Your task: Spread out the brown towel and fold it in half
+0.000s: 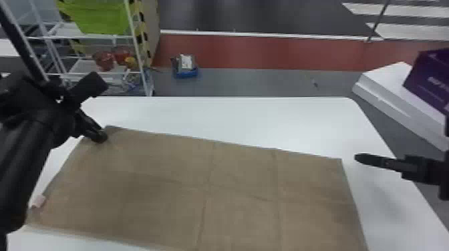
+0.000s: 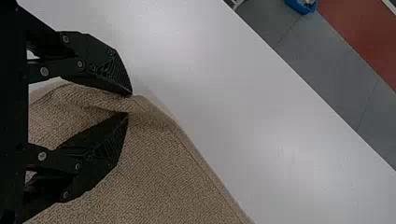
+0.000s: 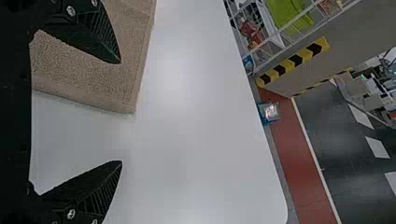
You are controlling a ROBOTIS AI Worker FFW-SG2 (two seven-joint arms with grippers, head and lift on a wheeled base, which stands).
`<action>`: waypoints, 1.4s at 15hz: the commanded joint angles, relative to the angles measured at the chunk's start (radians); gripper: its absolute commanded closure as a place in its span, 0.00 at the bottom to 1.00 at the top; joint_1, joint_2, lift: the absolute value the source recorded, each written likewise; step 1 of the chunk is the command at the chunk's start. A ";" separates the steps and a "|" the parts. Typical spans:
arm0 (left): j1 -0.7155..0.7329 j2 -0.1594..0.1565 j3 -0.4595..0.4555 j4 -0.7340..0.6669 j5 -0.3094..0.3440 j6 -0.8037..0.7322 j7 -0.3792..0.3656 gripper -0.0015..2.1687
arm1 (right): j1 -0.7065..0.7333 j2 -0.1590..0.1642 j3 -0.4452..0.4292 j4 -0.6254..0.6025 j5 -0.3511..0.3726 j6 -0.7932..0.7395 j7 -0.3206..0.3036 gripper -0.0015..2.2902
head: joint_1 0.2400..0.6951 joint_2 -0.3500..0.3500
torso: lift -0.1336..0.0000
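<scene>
Pale tag (image 1: 38,201): at nine o'clock on the rim of the brown towel (image 1: 167,157), twelve being the table's far side.
White rack (image 1: 136,46): beyond the table (image 1: 234,115), between ten and eleven o'clock, with a green bin (image 1: 103,18) above and red things (image 1: 104,60) on a lower shelf.
Left gripper (image 1: 101,137): at the towel's ten o'clock corner, reached from the left side; its fingers are part open with a raised fold of towel between the tips, but they are not clamped on it.
Blue tray (image 1: 186,72): on the floor past the table, just short of twelve o'clock, holding something pale.
Brown towel: spread broadly over the table, with crease lines crossing it; its far edge slants from the ten o'clock corner down to the two o'clock corner, and its near side runs out of the head view around six.
Right gripper (image 1: 360,159): over the white tabletop, just outside the towel's two o'clock corner; its fingers stand wide apart with no cloth between the tips.
White box (image 1: 384,96): off the table toward two o'clock.
Purple box (image 1: 431,78): on top of the white one.
</scene>
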 commanded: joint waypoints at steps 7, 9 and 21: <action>0.031 0.007 0.008 -0.009 0.003 -0.025 -0.013 0.33 | -0.109 0.037 0.150 0.110 0.126 -0.027 -0.042 0.10 | 1.00 0.48 | 0.00; 0.035 0.012 0.008 -0.011 0.004 -0.028 -0.014 0.33 | -0.113 0.037 0.168 0.112 0.150 -0.020 -0.041 0.12 | 1.00 0.49 | 0.00; 0.046 0.021 0.016 -0.009 0.004 -0.068 -0.022 0.33 | -0.165 0.037 0.250 0.202 0.216 -0.014 -0.033 0.18 | 1.00 0.51 | 0.00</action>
